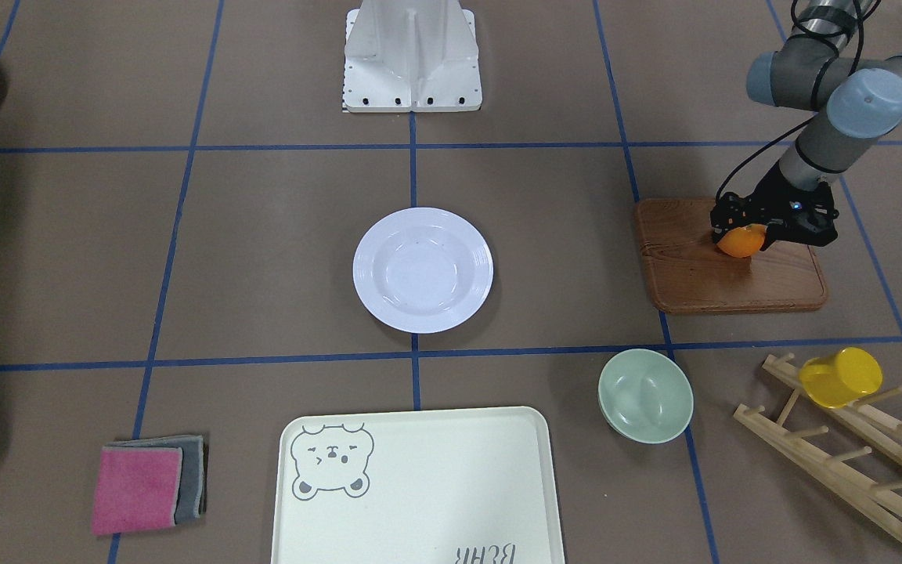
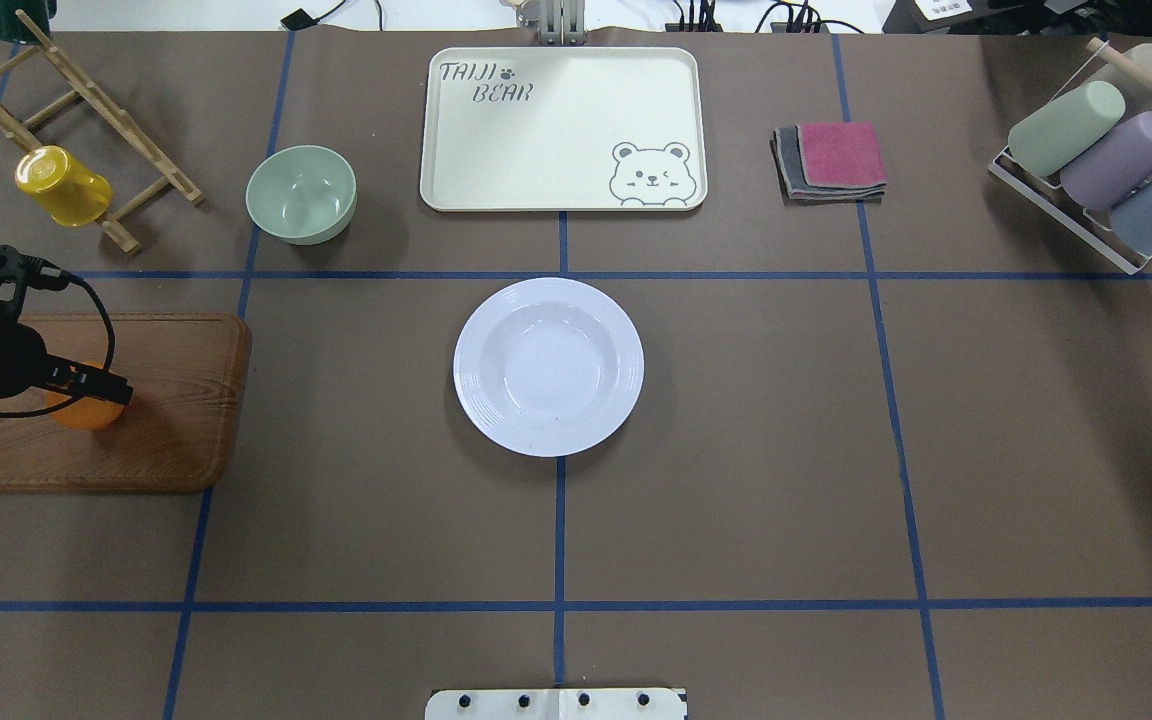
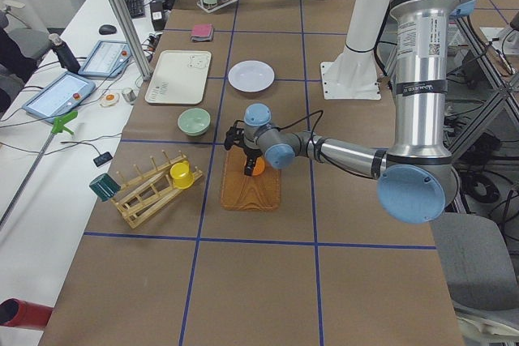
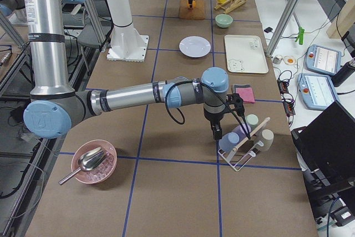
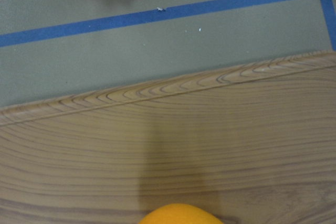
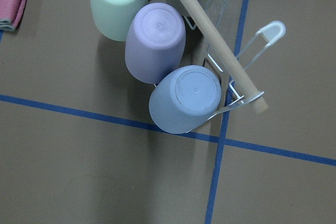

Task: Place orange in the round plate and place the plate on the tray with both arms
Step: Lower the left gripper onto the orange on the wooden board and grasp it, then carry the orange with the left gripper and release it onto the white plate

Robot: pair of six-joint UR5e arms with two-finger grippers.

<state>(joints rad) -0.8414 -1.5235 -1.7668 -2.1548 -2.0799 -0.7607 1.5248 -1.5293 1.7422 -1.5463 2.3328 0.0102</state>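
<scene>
On the board (image 1: pixel 701 278), the left end effector (image 1: pixel 745 233) half-hides the orange (image 1: pixel 737 245).

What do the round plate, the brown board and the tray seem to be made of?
Round plate: glossy white, ceramic or melamine; it shows highlights. Brown board: wood, or wood-look; grain lines show. Tray: probably plastic; matte cream with a printed bear.

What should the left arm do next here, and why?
Probably close the left pincer on the orange, if not already gripped, and lift it: the pincer straddles the orange on the wooden board, and the round plate lies empty.
</scene>
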